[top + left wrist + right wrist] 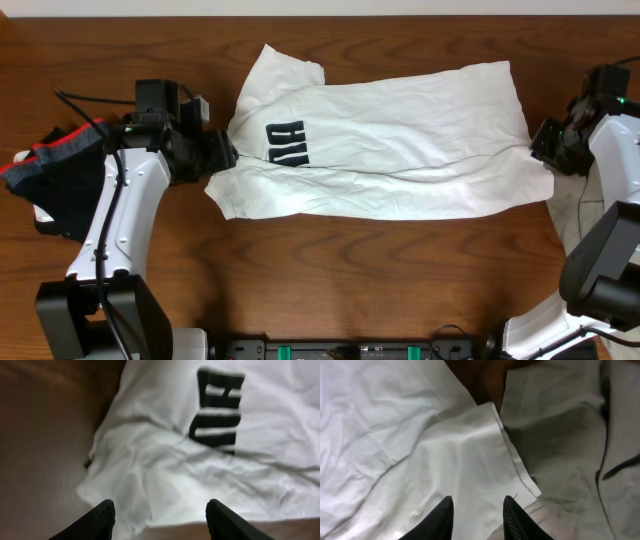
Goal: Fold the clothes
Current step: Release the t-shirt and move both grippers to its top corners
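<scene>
Robot lab workstation: wood-grain desk, left robot arm and right robot arm at its ends, black mounting rail along its near edge.

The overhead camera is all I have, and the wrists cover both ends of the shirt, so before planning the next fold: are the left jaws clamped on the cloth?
Observer: No. In the left wrist view, the left gripper has its jaws standing well apart, and the edge of the T-shirt lies loose between them.
Operator: And the right end?
Observer: The right wrist view shows the right gripper with a narrower gap between its jaws. It sits above a folded-over corner of the shirt, and the cloth there looks flat rather than pinched.
</scene>
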You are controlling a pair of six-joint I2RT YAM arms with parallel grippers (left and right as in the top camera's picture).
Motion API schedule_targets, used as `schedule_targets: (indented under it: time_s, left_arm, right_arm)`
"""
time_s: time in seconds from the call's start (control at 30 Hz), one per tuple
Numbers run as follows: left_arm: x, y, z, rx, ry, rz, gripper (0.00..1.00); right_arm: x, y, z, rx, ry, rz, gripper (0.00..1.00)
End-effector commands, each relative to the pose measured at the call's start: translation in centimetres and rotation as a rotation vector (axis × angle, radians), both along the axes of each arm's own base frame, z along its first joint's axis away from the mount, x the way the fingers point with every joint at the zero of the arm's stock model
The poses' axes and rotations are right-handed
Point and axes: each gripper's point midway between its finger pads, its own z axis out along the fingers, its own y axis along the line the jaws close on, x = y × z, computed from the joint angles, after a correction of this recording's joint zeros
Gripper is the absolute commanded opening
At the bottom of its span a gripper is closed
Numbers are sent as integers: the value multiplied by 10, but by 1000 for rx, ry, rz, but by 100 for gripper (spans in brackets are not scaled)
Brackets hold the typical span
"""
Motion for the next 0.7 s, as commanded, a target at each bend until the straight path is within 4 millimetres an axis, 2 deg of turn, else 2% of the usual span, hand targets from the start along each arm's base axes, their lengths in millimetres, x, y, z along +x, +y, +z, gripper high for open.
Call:
schedule_targets:
  time_s: [0.0, 0.13, 0.33, 0.43, 0.53, 0.67]
  left_arm:
    - [-9, 2, -5, 8, 47, 7, 61]
    - [-17, 2, -7, 6, 82, 7, 61]
    - [-22, 1, -8, 5, 102, 6, 60]
    - [-23, 1, -9, 4, 105, 6, 48]
    - [-24, 1, -11, 4, 108, 6, 29]
    - [-28, -4, -17, 5, 118, -13, 25]
  right_arm:
    - [0, -3, 2, 6, 4, -13, 32]
    - [-9, 1, 0, 22, 40, -12, 31]
    - [-20, 17, -3, 94, 80, 52, 30]
    - [-21, 24, -6, 104, 88, 88, 30]
    - [-19, 31, -6, 101, 88, 121, 30]
    - [-15, 38, -6, 96, 83, 146, 30]
